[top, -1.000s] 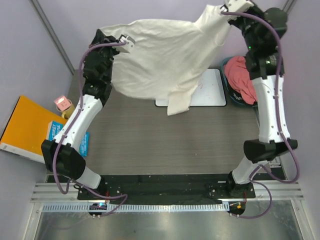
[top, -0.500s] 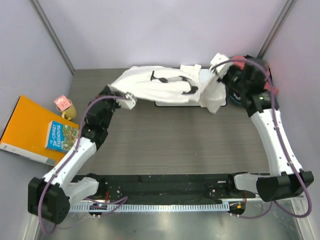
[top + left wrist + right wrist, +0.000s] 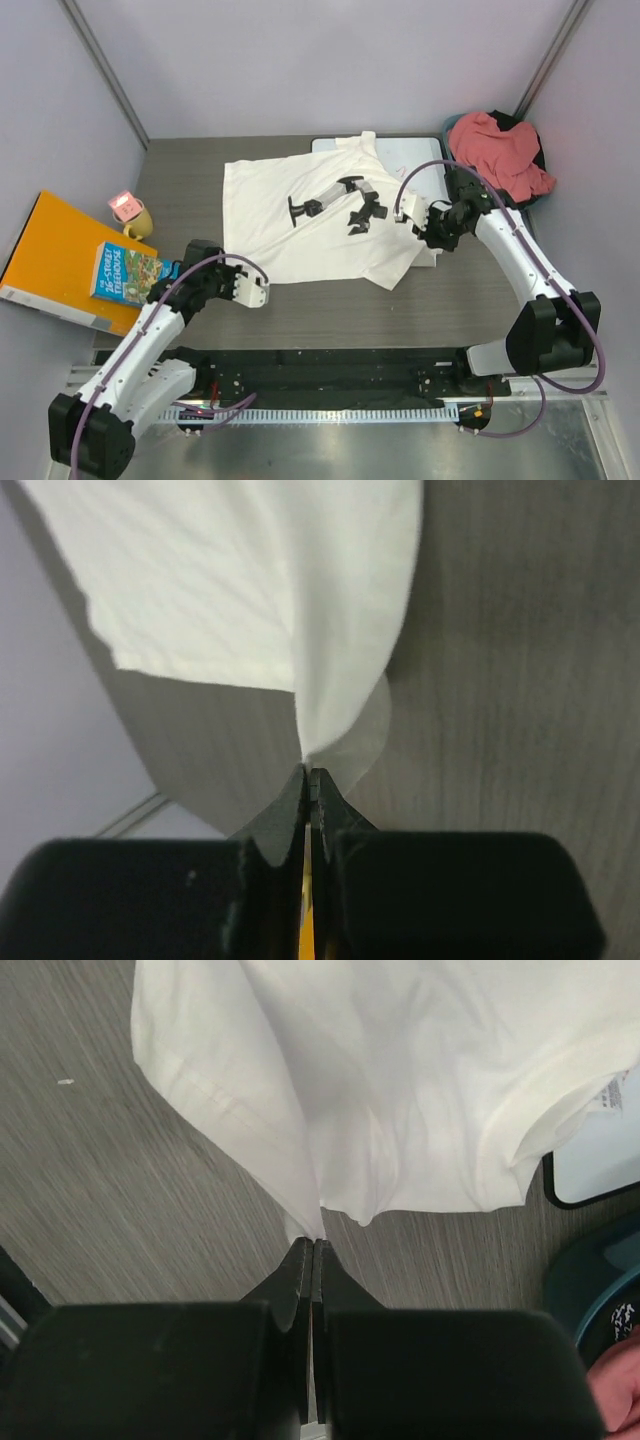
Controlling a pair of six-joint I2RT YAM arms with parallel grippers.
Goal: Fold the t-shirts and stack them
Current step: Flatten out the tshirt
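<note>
The white t-shirt [image 3: 300, 215] is spread over the table, its black print facing up, and covers part of the whiteboard [image 3: 405, 152]. My left gripper [image 3: 256, 291] is shut on the shirt's near-left corner [image 3: 340, 630], low over the table. My right gripper [image 3: 404, 214] is shut on the shirt's right edge [image 3: 400, 1090], where the cloth bunches into folds. The salmon pink t-shirt [image 3: 497, 153] sits heaped in a teal basket [image 3: 448, 128] at the far right; a bit of that pink shirt [image 3: 615, 1385] shows in the right wrist view.
An orange folder [image 3: 45, 262] with a picture book [image 3: 125, 271] on it lies off the table's left edge, next to a yellow mug [image 3: 128, 211]. The basket [image 3: 590, 1280] and whiteboard corner [image 3: 600, 1160] are close to my right gripper.
Both arms have brought the white t-shirt down from mid-air and drawn it towards the near side. It now is spread out, print up, with its near side still held off the table. Both grippers stay shut on it.
</note>
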